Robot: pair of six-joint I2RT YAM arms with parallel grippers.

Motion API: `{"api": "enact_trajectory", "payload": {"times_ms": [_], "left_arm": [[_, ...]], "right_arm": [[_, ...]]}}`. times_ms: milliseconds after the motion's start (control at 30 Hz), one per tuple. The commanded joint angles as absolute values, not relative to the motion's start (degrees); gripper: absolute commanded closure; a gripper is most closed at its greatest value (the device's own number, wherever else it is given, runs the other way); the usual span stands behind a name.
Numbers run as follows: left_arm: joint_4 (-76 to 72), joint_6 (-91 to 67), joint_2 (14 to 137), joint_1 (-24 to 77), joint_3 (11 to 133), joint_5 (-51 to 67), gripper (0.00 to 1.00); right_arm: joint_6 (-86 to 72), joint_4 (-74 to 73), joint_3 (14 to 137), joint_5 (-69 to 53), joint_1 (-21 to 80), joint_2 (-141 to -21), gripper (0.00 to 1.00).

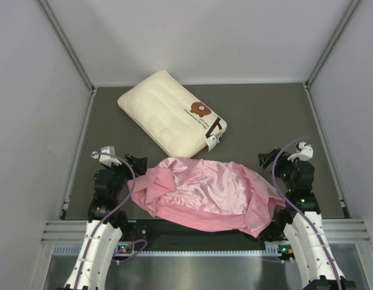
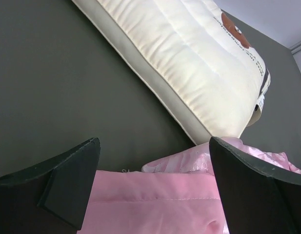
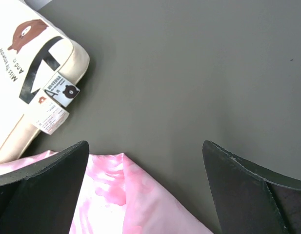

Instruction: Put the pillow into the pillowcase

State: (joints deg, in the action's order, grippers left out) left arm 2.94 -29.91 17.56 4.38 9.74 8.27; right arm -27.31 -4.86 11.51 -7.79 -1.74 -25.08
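Observation:
The cream quilted pillow (image 1: pixel 171 113) lies diagonally at the back of the dark table, its brown cartoon print and tag at the right end; it also shows in the left wrist view (image 2: pixel 189 58) and the right wrist view (image 3: pixel 28 63). The pink satin pillowcase (image 1: pixel 204 192) lies crumpled at the near edge between the arms. My left gripper (image 1: pixel 135 162) is open at the case's left edge, with a stitched hem (image 2: pixel 155 195) between its fingers. My right gripper (image 1: pixel 268 160) is open above the case's right corner (image 3: pixel 135 195).
Grey walls enclose the dark table (image 1: pixel 265 115) on three sides. A metal rail (image 1: pixel 192 232) runs along the near edge under the pillowcase. Purple cables loop over both arms.

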Motion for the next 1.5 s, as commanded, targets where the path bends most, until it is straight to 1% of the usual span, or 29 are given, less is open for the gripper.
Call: {"api": "enact_trajectory", "payload": {"times_ms": [0, 67, 133, 233, 300, 333, 367, 433, 467, 567, 700, 767, 867, 933, 1033, 1133, 1167, 1233, 1300, 1333, 1367, 1400, 1433, 1467], "left_arm": [[0.5, -29.6, 18.5, 4.4, 9.4, 9.0, 0.02], [0.5, -29.5, 19.4, 4.3, 9.6, 9.8, 0.01], [-3.0, -29.7, 19.9, 4.4, 9.1, 10.8, 0.01], [-5.4, -33.0, 23.2, 4.4, 9.7, 7.2, 0.01], [-6.6, -35.8, 29.1, 4.4, 11.5, 4.8, 0.01], [-6.3, -36.7, 31.9, 4.4, 14.5, 3.5, 0.01], [-5.5, -37.4, 38.2, 4.4, 16.4, 2.6, 0.01], [-3.2, -38.6, 45.4, 4.4, 22.7, 0.8, 0.01], [-2.5, -38.9, 52.0, 4.4, 24.7, 0.7, 0.01], [-1.6, -40.8, 62.5, 4.4, 30.8, 1.1, 0.01], [-7.5, -42.8, 70.6, 4.4, 34.1, 1.1, 0.01], [-8.0, -44.4, 77.1, 4.4, 39.1, 1.2, 0.01], [-8.7, -46.3, 85.3, 4.6, 42.5, 0.6, 0.05], [-12.7, -47.8, 87.8, 4.6, 44.2, 0.5, 0.08], [-17.0, -49.4, 91.6, 4.8, 47.1, 0.4, 0.09], [-20.5, -50.6, 95.6, 6.5, 50.4, -2.1, 0.12], [-21.2, -50.8, 97.8, 8.0, 51.4, -2.3, 0.15], [-22.7, -50.5, 100.3, 10.5, 54.1, -4.6, 0.29], [-23.6, -49.7, 101.5, 11.8, 56.0, -7.7, 0.45], [-24.3, -49.6, 102.5, 12.1, 56.4, -8.1, 0.68], [-24.9, -49.5, 102.7, 12.1, 56.7, -8.1, 0.78], [-25.0, -48.8, 102.7, 12.1, 57.0, -8.7, 0.91], [-24.9, -48.3, 101.3, 12.0, 56.9, -10.4, 1.00], [-23.7, -47.6, 100.0, 12.0, 56.6, -12.4, 1.00]], "right_arm": [[-29.2, -0.4, 10.7, -7.7, -1.6, -25.0, 0.00], [-29.5, -0.4, 10.6, -7.7, -1.6, -25.2, 0.00], [-29.7, -0.4, 10.7, -7.7, -1.6, -26.0, 0.00], [-29.6, -0.4, 11.0, -8.1, -1.6, -27.0, 0.00], [-29.4, -0.4, 11.1, -8.8, -1.7, -27.0, 0.00], [-29.4, -0.4, 11.0, -8.8, -1.6, -26.8, 0.00], [-29.4, -0.4, 10.8, -8.7, -1.6, -26.5, 0.00], [-29.4, -0.4, 10.5, -9.1, -1.6, -25.6, 0.00], [-29.2, 1.0, 10.5, -9.2, -1.5, -25.4, 0.00], [-29.1, 1.1, 10.3, -9.5, -1.5, -24.9, 0.00], [-29.0, 1.1, 10.5, -9.8, -1.5, -25.5, 0.00], [-28.9, 1.2, 10.7, -9.8, -1.6, -26.5, 0.00], [-28.8, 1.1, 11.0, -9.7, -1.5, -27.0, 0.00], [-28.7, 1.2, 11.0, -9.8, -1.5, -27.1, 0.00], [-28.7, 1.2, 10.7, -10.0, -1.4, -26.4, 0.00], [-28.7, 1.5, 10.5, -10.3, -1.5, -25.8, 0.00], [-28.7, 1.6, 10.5, -10.3, -1.4, -25.8, 0.00], [-28.7, 1.5, 10.5, -10.3, -1.4, -26.1, 0.00], [-28.6, 1.4, 10.6, -10.5, -1.4, -26.3, 0.00], [-28.7, 1.3, 10.6, -10.5, -1.4, -26.4, 0.00], [-28.7, 1.2, 10.6, -10.4, -1.4, -26.3, 0.00], [-28.6, 1.2, 10.6, -10.5, -1.5, -26.3, 0.00], [-28.6, 1.2, 10.6, -10.5, -1.4, -26.0, 0.00], [-28.5, 1.4, 10.6, -10.4, -1.4, -25.9, 0.00]]}}
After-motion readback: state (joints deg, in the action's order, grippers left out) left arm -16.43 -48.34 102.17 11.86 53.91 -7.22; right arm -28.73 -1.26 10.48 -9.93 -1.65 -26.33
